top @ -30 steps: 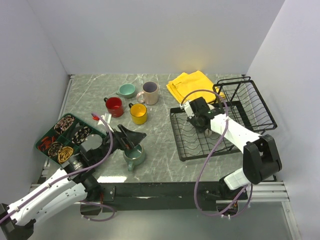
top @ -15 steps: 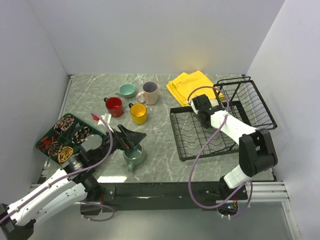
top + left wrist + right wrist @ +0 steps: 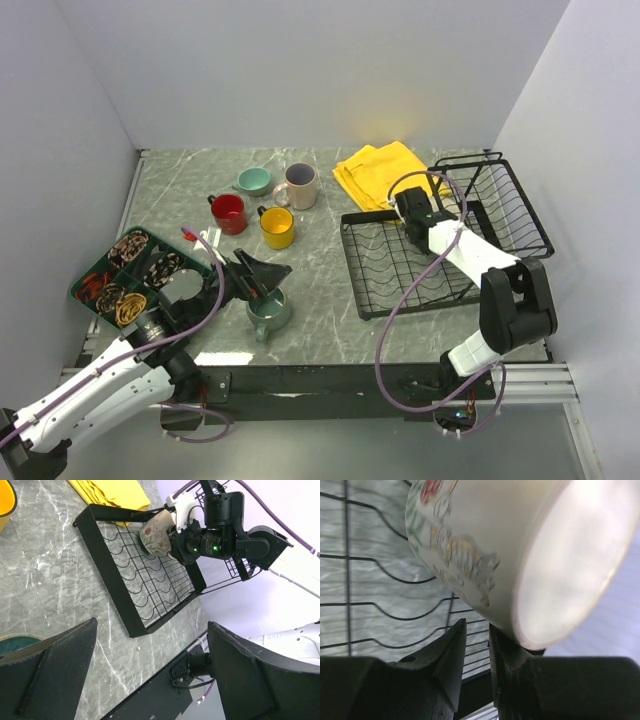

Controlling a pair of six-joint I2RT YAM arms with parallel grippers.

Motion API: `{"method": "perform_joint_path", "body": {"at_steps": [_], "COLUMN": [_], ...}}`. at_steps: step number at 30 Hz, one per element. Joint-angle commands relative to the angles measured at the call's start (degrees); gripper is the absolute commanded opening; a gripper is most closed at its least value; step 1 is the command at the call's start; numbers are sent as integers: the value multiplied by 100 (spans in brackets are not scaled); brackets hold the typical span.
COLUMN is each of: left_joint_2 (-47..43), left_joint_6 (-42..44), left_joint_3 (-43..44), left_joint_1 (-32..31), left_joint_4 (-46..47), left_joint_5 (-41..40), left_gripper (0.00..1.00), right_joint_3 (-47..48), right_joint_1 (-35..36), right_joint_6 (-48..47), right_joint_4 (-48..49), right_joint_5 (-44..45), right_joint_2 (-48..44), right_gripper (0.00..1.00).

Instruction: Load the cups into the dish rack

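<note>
My right gripper (image 3: 418, 215) is slightly open beside the cream floral mug (image 3: 485, 545), which is tilted above the far part of the black dish rack (image 3: 400, 298). The mug also shows in the left wrist view (image 3: 155, 532), over the rack (image 3: 107, 577). My left gripper (image 3: 258, 275) is open and empty well above the grey-teal mug (image 3: 268, 310), whose rim shows in the left wrist view (image 3: 12, 641). The red (image 3: 229, 212), yellow (image 3: 278, 227), beige-pink (image 3: 298, 185) and small teal (image 3: 254, 180) cups stand together on the table's back left.
A yellow cloth (image 3: 385, 172) lies behind the rack. The rack's raised wire basket (image 3: 500, 205) is at the right. A dark green compartmented tray (image 3: 125, 275) sits by the left wall. Walls close in on three sides.
My right gripper has moved back and to the right, from the flat rack's middle towards the raised basket. The left arm has not moved.
</note>
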Motion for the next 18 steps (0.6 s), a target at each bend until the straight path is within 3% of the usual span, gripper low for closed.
{"method": "perform_joint_path", "body": {"at_steps": [1, 11, 18], "left_joint_2": [-84, -128, -304], "left_joint_6": [160, 186, 213], "left_joint_3": [76, 58, 23], "left_joint_1": [-10, -1, -1], "left_joint_4": [108, 108, -6], "left_joint_5": [-71, -80, -133], "left_gripper": [96, 96, 96], "right_joint_3": [82, -50, 152], "right_joint_1": [-113, -209, -60], "right_joint_6": [-229, -414, -739], "right_joint_4": [532, 542, -390], "right_joint_5": [362, 573, -1868], "right_joint_2": [-351, -563, -1222], "right_gripper": [33, 33, 34]}}
